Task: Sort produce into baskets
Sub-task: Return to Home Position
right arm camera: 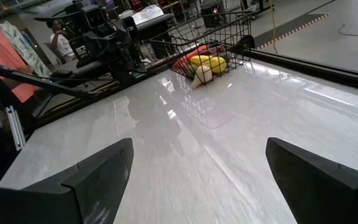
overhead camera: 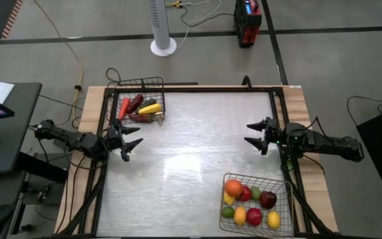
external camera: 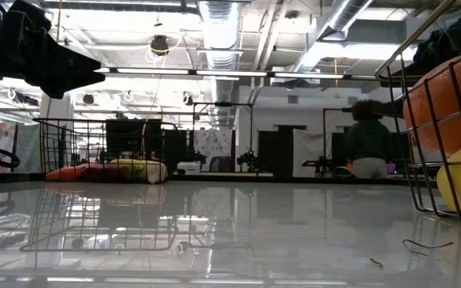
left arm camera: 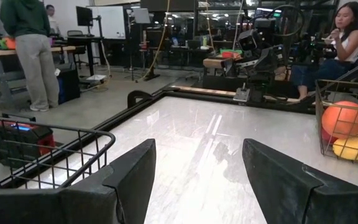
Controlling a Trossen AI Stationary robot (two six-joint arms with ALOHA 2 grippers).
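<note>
As the elongated pieces (overhead camera: 141,106) lie in the basket by the left arm (overhead camera: 140,81) and the round fruits (overhead camera: 251,202) in the basket by the right arm (overhead camera: 254,178), the left gripper (overhead camera: 136,137) and the right gripper (overhead camera: 249,133) hang spread and empty over the table (overhead camera: 191,159) edges, probably because sorting is done.

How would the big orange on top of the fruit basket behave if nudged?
The orange is round, so it would probably roll. It seems to rest on other fruit in the basket, so a nudge may shift it, though the wire walls should contain it. Left gripper and right gripper wait open.
</note>
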